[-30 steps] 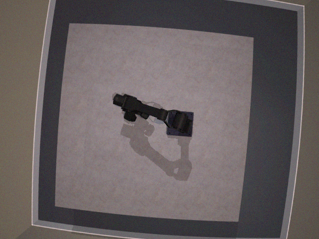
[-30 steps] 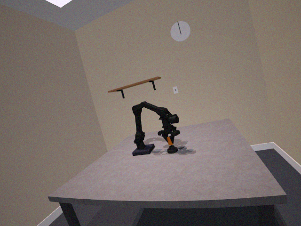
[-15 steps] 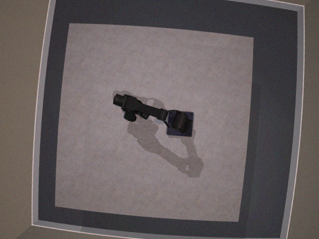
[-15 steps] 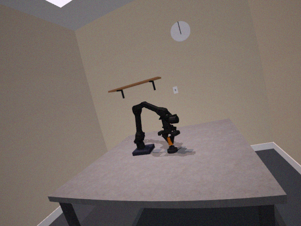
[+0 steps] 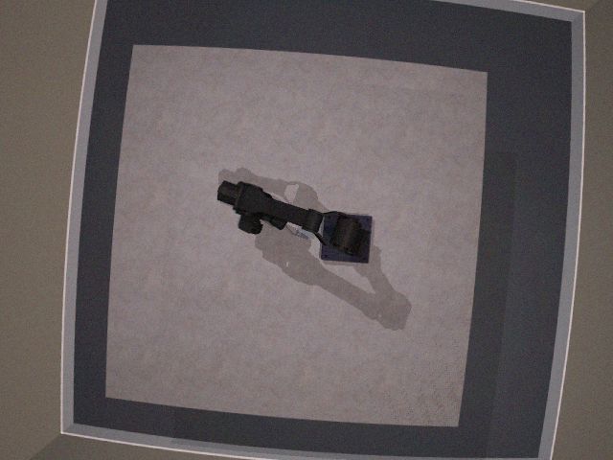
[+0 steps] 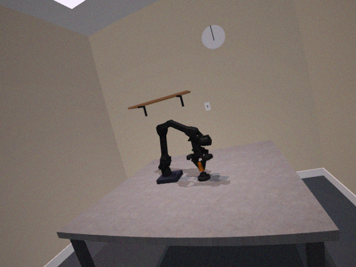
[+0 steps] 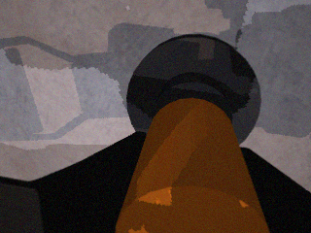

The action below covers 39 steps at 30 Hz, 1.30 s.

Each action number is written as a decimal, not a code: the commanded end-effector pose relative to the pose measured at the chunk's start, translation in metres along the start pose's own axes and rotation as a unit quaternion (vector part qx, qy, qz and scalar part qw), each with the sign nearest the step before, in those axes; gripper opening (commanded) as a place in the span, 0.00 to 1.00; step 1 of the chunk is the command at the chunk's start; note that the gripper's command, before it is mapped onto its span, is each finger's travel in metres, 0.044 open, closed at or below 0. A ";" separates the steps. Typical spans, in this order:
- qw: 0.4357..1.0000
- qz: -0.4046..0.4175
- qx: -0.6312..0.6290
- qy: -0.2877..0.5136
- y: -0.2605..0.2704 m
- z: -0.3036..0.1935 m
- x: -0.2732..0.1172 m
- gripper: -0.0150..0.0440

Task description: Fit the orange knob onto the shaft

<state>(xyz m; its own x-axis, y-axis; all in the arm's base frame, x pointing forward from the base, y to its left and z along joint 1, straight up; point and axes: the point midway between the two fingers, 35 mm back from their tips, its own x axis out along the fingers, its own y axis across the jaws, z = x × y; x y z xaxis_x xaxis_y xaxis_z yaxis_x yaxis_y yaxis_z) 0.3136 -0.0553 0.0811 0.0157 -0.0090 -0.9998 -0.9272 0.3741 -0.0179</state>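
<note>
The orange knob is between the fingers of my gripper, which is shut on it. In the exterior view the knob leans slightly, its lower end just above or at the top of the dark middle part of the round pedestal. In the wrist view the knob's far end covers part of the pedestal's middle, and a dark curved rim shows just beyond it. The shaft itself is hidden, and I cannot tell whether the knob touches it. In the top view the arm hides knob and pedestal.
The arm's dark blue base plate is on the table, to the left of the pedestal in the exterior view. Arm shadows fall around the pedestal. A wooden shelf is on the wall behind.
</note>
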 end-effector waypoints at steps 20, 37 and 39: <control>0.995 -0.003 -0.102 0.000 -0.001 0.000 0.002 0.25; 0.995 -0.003 -0.102 0.000 -0.002 0.000 -0.002 0.25; 0.994 -0.003 -0.107 0.000 -0.002 0.000 -0.003 0.25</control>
<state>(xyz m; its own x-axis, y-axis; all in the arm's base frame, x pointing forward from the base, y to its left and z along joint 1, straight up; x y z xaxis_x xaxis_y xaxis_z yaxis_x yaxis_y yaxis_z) 0.3141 -0.0554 0.0810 0.0163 -0.0090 -0.9998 -0.9838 0.1786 -0.0176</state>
